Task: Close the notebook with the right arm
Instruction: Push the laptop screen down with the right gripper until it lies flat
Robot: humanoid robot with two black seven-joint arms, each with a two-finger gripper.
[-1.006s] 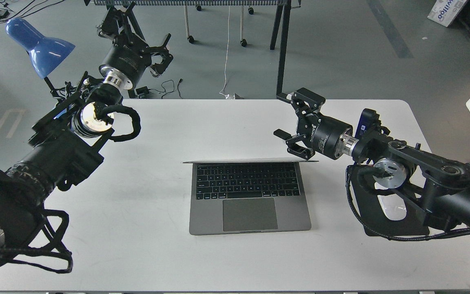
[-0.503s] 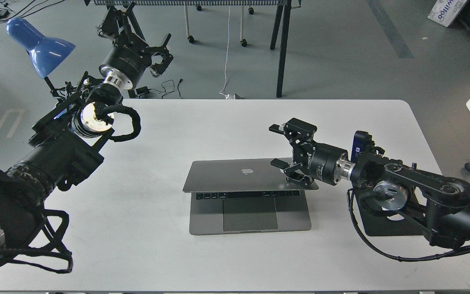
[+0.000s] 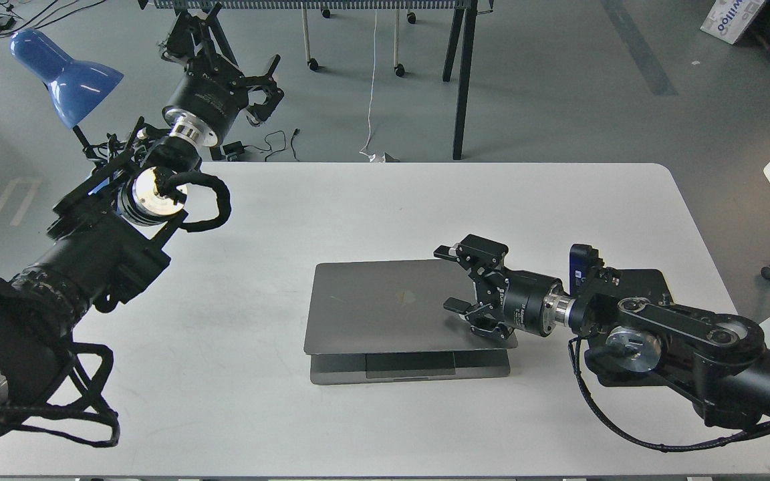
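The notebook (image 3: 385,307) is a space-grey laptop in the middle of the white table (image 3: 224,401). Its lid is tilted far down, almost flat over the base. A thin strip of the base with the trackpad edge (image 3: 410,364) still shows at the front. My right gripper (image 3: 455,280) is open, and its fingers rest on the right part of the lid. The right arm (image 3: 666,331), with a blue module near its wrist, comes in from the right. My left gripper (image 3: 263,90) is open and empty, raised beyond the table's far left edge.
A black mouse pad (image 3: 652,280) lies under my right arm at the table's right side. A blue desk lamp (image 3: 64,73) stands at the far left. Table legs and cables are on the floor behind the table.
My right gripper has moved down and towards me, pushing the lid from upright to nearly flat. The keyboard is now covered. The left arm has not moved.
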